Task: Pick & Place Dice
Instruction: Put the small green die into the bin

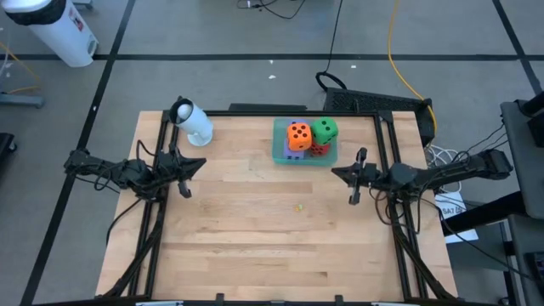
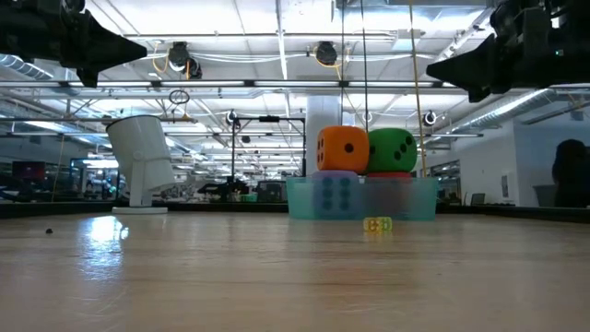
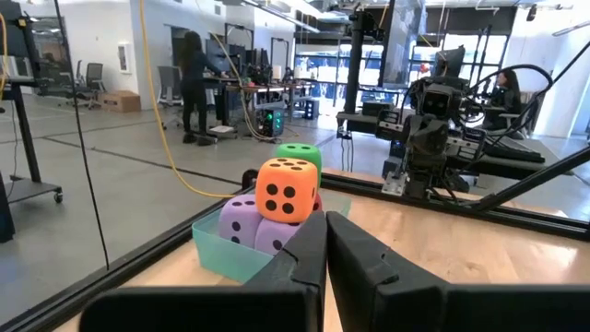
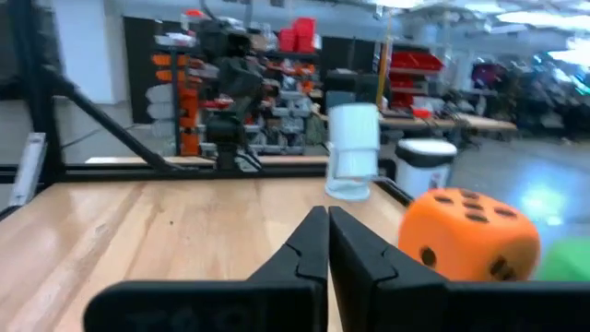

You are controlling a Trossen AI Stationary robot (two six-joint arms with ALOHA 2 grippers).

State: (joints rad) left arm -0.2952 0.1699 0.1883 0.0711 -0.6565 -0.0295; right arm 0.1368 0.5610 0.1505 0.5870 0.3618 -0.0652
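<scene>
The dice are stacked in a translucent teal tray point(image 1: 279, 153) at the table's far middle. An orange die point(image 1: 298, 134) rests on two purple-blue dice point(image 3: 241, 221). A green die point(image 1: 324, 129) rests on a red one point(image 1: 318, 149). My left gripper point(image 1: 201, 163) hovers shut at the table's left edge, pointing level toward the right. At the right edge my right gripper point(image 1: 335, 172) hovers shut too, pointing left, a short way nearer than the tray. Neither holds anything. In the wrist views the shut fingertips meet: left gripper point(image 3: 325, 242), right gripper point(image 4: 328, 231).
A white cylinder-shaped object point(image 1: 194, 123) stands at the far left corner of the table. A tiny yellow object point(image 1: 297, 206) lies on the bare wood near the middle. Black frame rails point(image 1: 153, 212) run along the left and right edges.
</scene>
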